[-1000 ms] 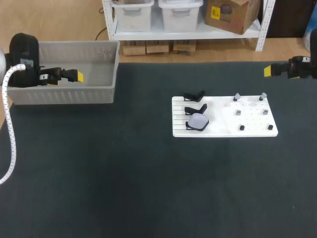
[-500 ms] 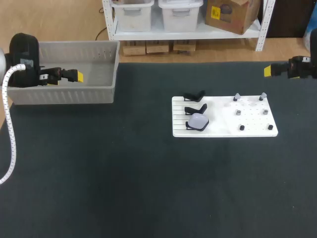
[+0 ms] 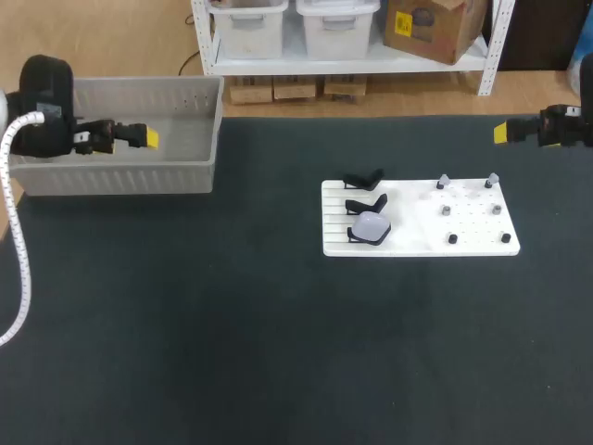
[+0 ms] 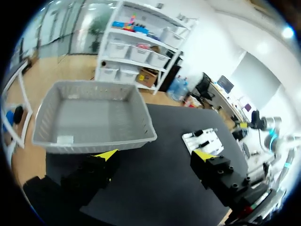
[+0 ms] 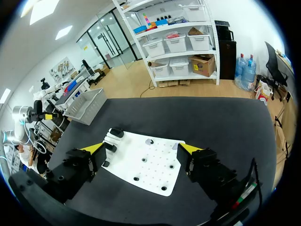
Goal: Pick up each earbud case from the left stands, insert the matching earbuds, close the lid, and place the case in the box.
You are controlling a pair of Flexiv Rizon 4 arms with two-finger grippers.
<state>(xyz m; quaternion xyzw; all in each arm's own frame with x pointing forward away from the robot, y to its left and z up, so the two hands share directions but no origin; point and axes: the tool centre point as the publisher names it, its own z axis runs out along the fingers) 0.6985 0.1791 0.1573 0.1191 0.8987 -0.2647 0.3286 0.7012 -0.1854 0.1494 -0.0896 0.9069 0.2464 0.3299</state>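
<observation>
In front of the grey box [image 3: 120,176] at the table's far left corner, the left arm [image 3: 46,93] comes in from the left side, forearm level, pointing toward the table's middle; the left gripper [image 3: 145,139] hangs above the mat, touching nothing. Left wrist view: its fingers stand wide apart, nothing between them, box's near wall just ahead. Right arm [image 3: 567,125] sits at the table's far right edge, also level, pointing inward; the right gripper [image 3: 500,133] is over the dark mat [image 3: 232,324], well apart from the white board [image 3: 422,243]. Right wrist view: fingers spread apart, empty, board lying ahead of and below them. Board rests flat on the mat, right of the table's middle, long side across. Its left, ribbed part carries three black stands in a column: far stand [image 3: 363,178] and middle stand [image 3: 366,203] bare, near stand [image 3: 356,237] holding the earbud case [image 3: 372,225], pale and rounded, leaning on its cradle; lid state too small to tell. Board's right part is dotted with holes and has small pieces standing on it: two pale earbuds [image 3: 444,181] in the far row, side by side but apart, and four dark pegs [image 3: 445,210] nearer in two rows; cannot tell whether the dark ones carry anything. Both arms are well apart from each other and from the case.
</observation>
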